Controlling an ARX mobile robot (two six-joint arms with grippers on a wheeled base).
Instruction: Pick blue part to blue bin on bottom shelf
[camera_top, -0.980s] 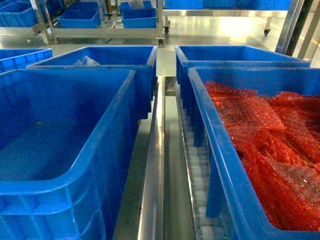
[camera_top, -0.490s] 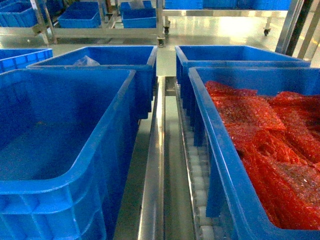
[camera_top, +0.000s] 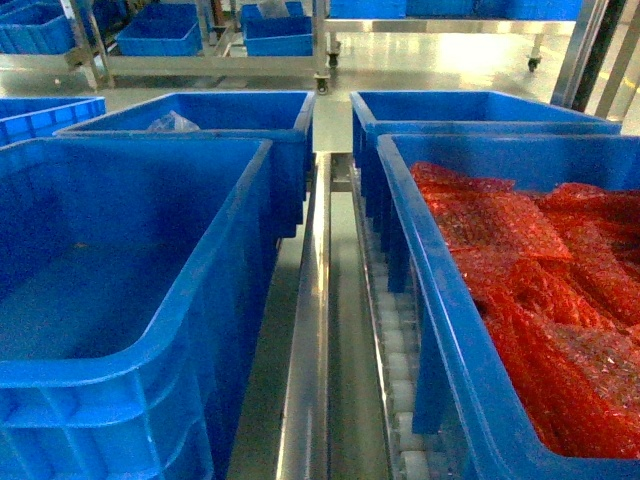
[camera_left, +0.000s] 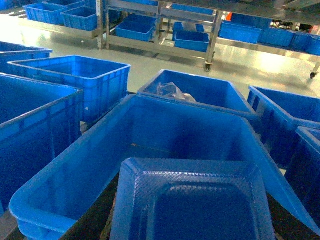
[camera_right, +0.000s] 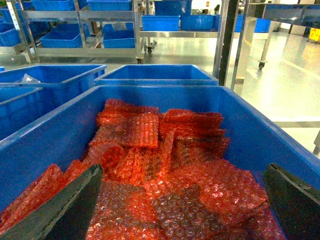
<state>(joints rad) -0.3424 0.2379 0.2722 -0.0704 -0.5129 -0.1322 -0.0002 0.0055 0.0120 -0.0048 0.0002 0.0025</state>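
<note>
Up close, the blue part (camera_left: 192, 202) (ribbed rim) looks tray-shaped.

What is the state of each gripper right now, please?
Left gripper: holding the blue tray.
Right gripper: open, empty, above the red bubble-wrap bags.

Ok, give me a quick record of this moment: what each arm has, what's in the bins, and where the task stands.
left gripper: jaws mostly hidden behind the blue part, which it seems to hold
blue part position: above the empty blue bin
right gripper: jaws open, holding nothing, over red bubble wrap
right bin: filled with the bubble wrap
far bin: behind the empty one, holds clear plastic
task status: part not yet released
</note>
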